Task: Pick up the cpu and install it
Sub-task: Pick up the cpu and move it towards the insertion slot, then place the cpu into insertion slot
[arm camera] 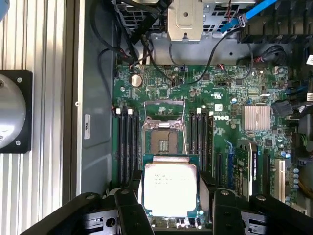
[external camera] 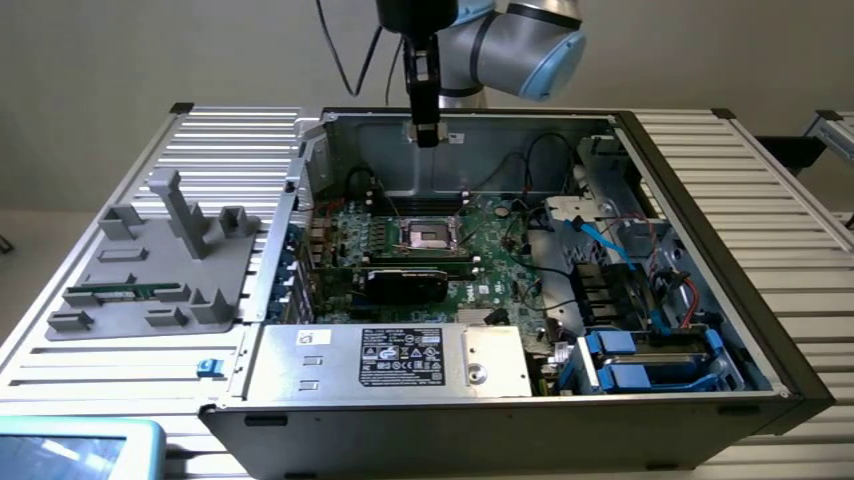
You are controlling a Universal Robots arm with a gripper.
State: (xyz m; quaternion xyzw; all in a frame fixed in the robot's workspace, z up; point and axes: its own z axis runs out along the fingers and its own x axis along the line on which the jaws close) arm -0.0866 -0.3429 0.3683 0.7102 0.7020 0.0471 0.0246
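Gripper clasps cpu by opposite edges, well above open socket.

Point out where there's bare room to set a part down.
Bare: the ribbed table on the exterior view's right of the case, and the strip behind the grey fixture. Crowded: inside the case, board and cables throughout.

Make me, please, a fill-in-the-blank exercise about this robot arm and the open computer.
The gripper holds the ____, a silvery square chip, over the motherboard. The socket is ____: no chip sits in it. The grey tray lies on the exterior view's ____ side of the computer case.
Missing words: cpu; empty; left.
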